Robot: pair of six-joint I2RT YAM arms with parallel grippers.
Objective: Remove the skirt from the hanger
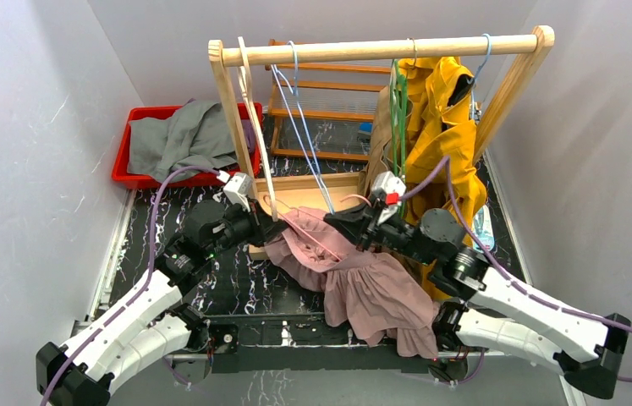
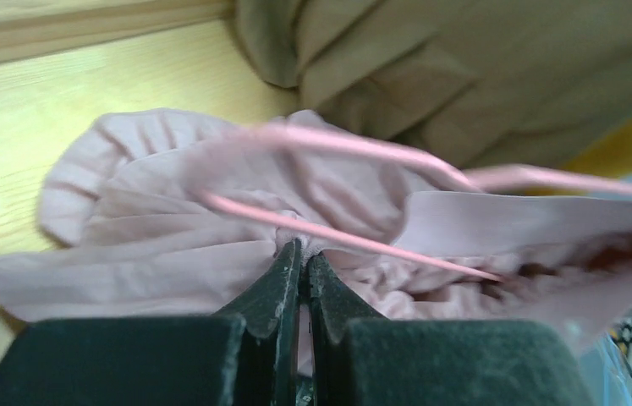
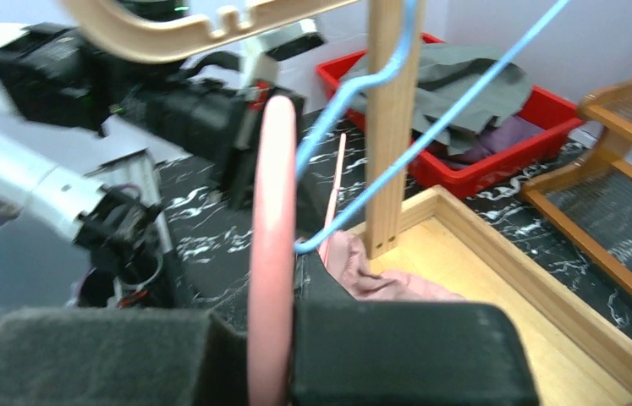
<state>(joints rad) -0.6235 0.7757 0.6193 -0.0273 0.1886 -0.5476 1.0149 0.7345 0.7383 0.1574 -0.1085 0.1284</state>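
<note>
The pink skirt (image 1: 371, 292) lies crumpled across the rack's wooden base and the table front, still threaded on a thin pink hanger (image 1: 308, 235). My left gripper (image 1: 272, 227) is at the skirt's left end. In the left wrist view its jaws (image 2: 302, 252) are shut on a gathered fold of the skirt (image 2: 151, 220), just under the hanger wire (image 2: 354, 239). My right gripper (image 1: 339, 222) comes from the right. In the right wrist view it (image 3: 283, 283) is shut on the pink hanger (image 3: 272, 194), with skirt cloth (image 3: 363, 275) beyond.
A wooden clothes rack (image 1: 380, 49) stands over the middle, with a yellow garment (image 1: 443, 127), a blue wire hanger (image 1: 304, 127) and a wooden hanger (image 1: 253, 110) on it. A red bin (image 1: 122, 173) of grey cloth sits at the back left. The rack post (image 3: 388, 127) is close ahead of the right gripper.
</note>
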